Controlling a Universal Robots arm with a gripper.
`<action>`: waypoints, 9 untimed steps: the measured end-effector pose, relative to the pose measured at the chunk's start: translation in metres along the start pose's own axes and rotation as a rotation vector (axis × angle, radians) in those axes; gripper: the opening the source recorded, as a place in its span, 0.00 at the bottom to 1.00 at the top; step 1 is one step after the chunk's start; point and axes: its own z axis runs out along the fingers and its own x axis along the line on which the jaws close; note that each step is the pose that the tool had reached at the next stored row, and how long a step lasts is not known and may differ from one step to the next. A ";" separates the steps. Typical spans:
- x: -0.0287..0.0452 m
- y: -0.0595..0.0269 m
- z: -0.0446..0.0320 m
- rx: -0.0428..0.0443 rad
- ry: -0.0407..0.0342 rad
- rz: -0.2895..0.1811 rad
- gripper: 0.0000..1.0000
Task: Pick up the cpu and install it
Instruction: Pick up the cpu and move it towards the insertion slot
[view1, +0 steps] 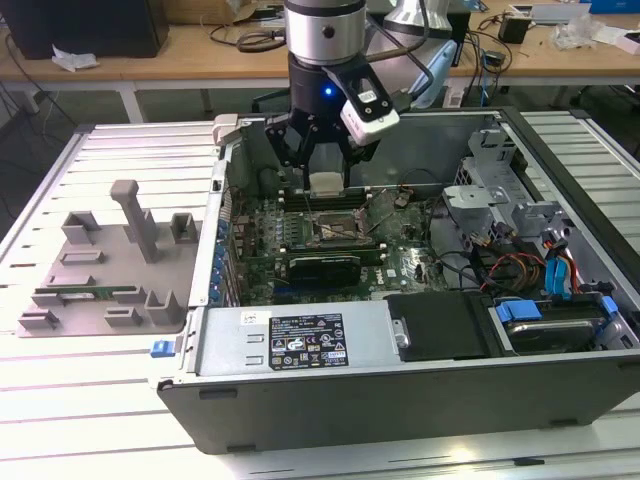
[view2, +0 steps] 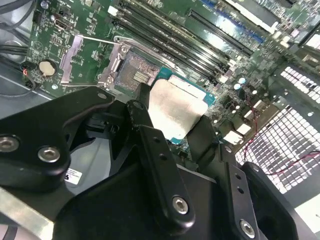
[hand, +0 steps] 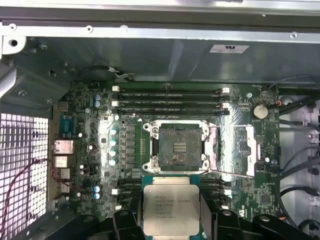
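A black robot gripper (view1: 325, 182) is clamped on the small flat square cpu with a silvery-grey metal top (hand: 170, 206), holding it over the green motherboard (hand: 100, 150), near the open black square-framed socket (hand: 179, 145), inside an open grey computer case (view1: 400, 395).

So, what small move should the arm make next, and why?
Probably shift the chip sideways until it is over the socket before lowering. The pincer holds it above the board, offset to one side of the socket, which stands open and empty.
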 end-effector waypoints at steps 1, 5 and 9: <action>-0.0004 0.0018 0.0018 0.0000 0.0004 0.000 0.55; -0.0014 0.0073 0.0088 0.0000 0.0020 0.000 0.55; -0.0031 0.0124 0.0209 0.0001 0.0045 -0.001 0.55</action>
